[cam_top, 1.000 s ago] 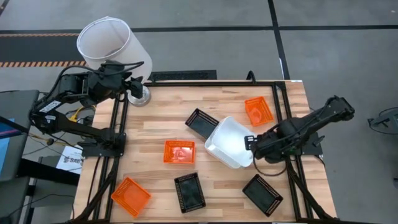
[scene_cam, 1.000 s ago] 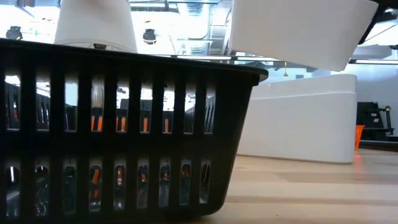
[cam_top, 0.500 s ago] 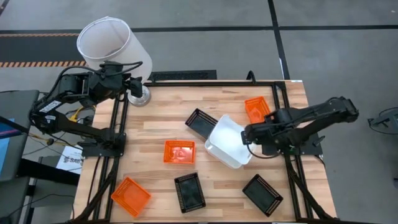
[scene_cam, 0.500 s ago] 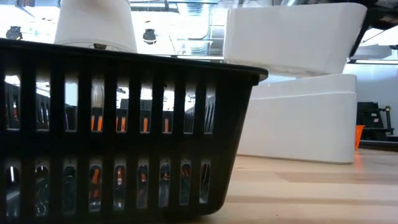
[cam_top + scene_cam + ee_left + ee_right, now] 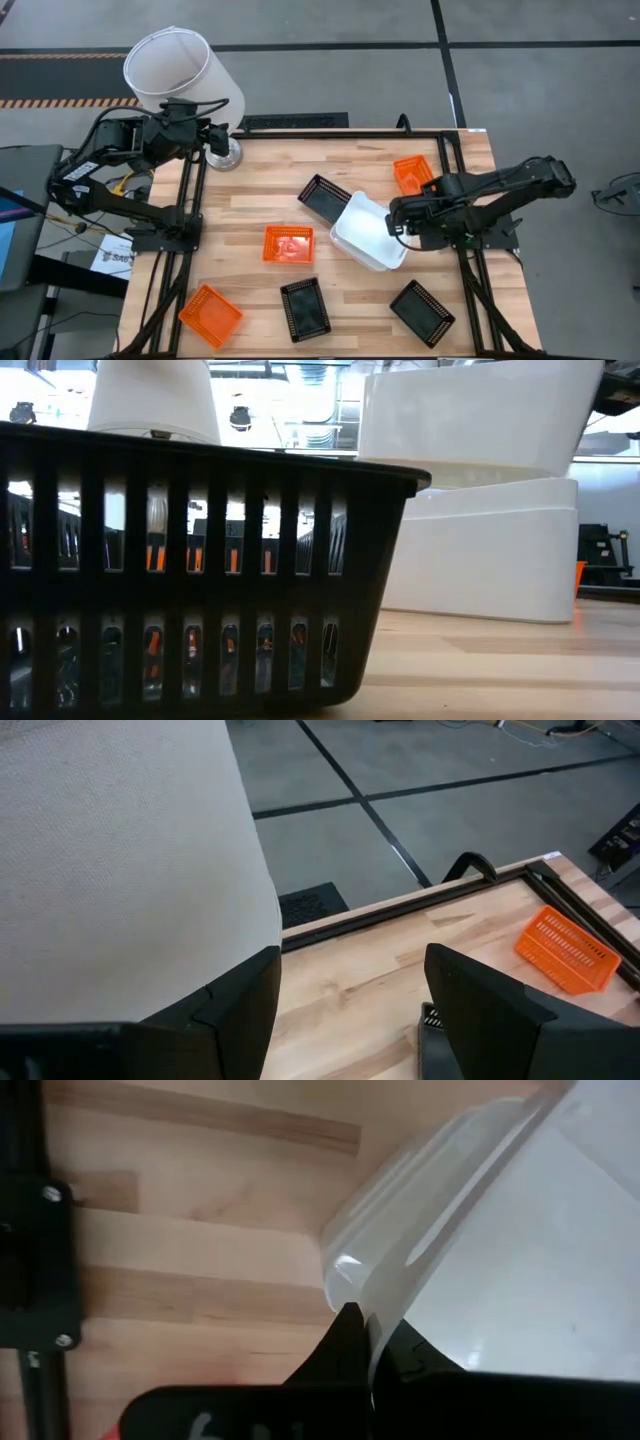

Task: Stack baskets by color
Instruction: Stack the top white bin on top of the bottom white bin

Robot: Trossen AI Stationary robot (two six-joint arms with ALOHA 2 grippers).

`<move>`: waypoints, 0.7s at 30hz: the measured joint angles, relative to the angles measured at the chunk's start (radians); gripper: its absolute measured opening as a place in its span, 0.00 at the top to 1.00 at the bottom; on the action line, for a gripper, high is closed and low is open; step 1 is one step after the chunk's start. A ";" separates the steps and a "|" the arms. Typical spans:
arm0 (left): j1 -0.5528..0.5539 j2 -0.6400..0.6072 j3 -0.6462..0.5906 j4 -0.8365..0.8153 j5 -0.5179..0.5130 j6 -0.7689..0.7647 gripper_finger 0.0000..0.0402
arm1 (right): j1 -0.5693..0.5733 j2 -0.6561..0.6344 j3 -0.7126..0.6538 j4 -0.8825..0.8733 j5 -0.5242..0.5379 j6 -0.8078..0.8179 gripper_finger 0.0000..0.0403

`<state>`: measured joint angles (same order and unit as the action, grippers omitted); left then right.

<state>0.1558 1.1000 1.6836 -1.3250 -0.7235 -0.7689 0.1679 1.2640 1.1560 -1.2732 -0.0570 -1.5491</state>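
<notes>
The right gripper [image 5: 398, 222] is clamped tight on the thin rim of a smooth, glossy white basket [image 5: 368, 228], and that basket is held tilted over another white basket [image 5: 490, 565] sitting on the table. In the low view the upper one [image 5: 475, 422] is seen held just above the lower, with its far edge lifted. In the right wrist view, the translucent plastic lip [image 5: 360, 1285] is pinched between the dark fingers.

Scattered on the pale wood-plank table [image 5: 250, 200] are the mesh-sided ones: an orange basket [image 5: 288, 244] in the middle, another orange one [image 5: 210, 314] at the front left corner, a third [image 5: 415, 177] near the right rail, plus slatted black baskets at [image 5: 323, 197], [image 5: 305, 308] and [image 5: 421, 312]. One black basket's ribbed wall [image 5: 200, 570] fills most of the low view.

The left gripper [image 5: 215, 135] is parked at the back left corner, fingers partly open, nothing held, just beside a big fabric-textured white lampshade [image 5: 175, 70].
</notes>
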 joint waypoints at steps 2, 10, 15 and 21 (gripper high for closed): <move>0.000 0.000 0.000 -0.007 -0.002 0.000 0.41 | -0.006 0.000 0.000 0.012 0.000 -0.015 1.00; 0.000 0.000 0.000 -0.023 -0.011 0.000 0.41 | -0.034 0.000 -0.038 0.022 -0.020 -0.049 1.00; 0.000 0.000 0.000 -0.026 -0.027 0.000 0.41 | -0.031 0.001 -0.054 0.032 -0.025 -0.049 1.00; 0.000 0.000 0.000 -0.026 -0.031 0.000 0.41 | -0.032 0.001 -0.089 0.044 -0.029 -0.046 1.00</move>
<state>0.1558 1.1000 1.6833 -1.3506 -0.7544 -0.7685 0.1364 1.2648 1.0673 -1.2297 -0.0864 -1.5951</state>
